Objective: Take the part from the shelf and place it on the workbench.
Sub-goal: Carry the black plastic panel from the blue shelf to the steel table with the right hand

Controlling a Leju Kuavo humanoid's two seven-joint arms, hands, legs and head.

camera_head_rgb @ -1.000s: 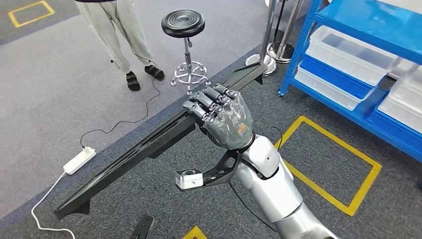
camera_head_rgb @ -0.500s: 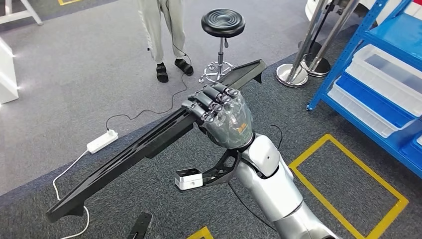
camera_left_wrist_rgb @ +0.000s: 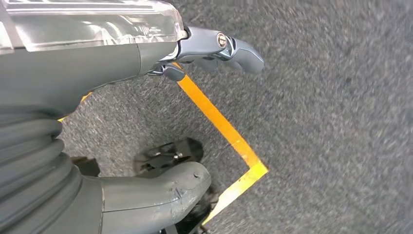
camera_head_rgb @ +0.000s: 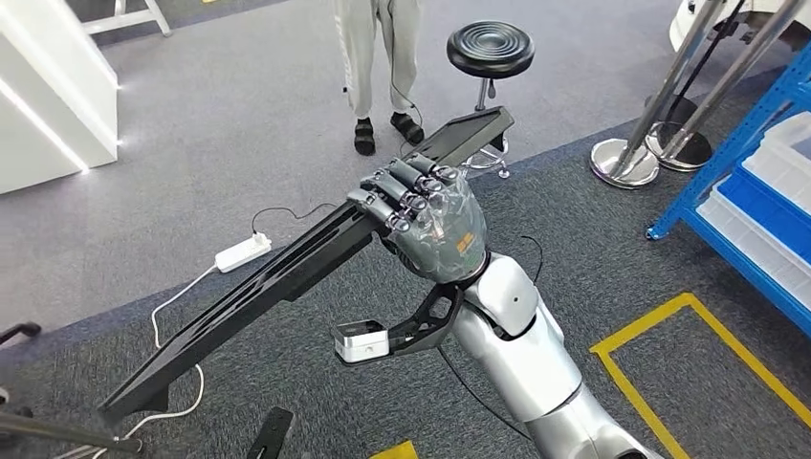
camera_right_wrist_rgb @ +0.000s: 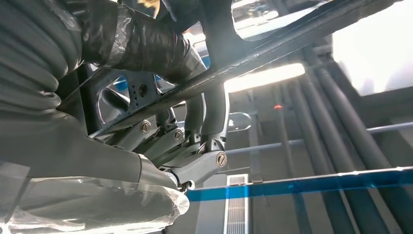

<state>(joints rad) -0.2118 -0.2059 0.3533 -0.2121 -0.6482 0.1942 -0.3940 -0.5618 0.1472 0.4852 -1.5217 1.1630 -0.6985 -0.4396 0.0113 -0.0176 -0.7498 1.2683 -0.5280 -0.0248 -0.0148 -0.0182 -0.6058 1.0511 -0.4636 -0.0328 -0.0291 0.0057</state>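
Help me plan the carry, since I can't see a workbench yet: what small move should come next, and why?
Probably keep turning away from the blue shelf with the grip unchanged. The right hand grips the long black part nearer its far end, off the floor, so it is not yet set down. A person and a black stool lie near its far end, so swing slowly.

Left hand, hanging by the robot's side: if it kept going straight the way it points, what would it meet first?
Probably the grey carpet. The left hand points down at it, nothing between; depth is unclear.
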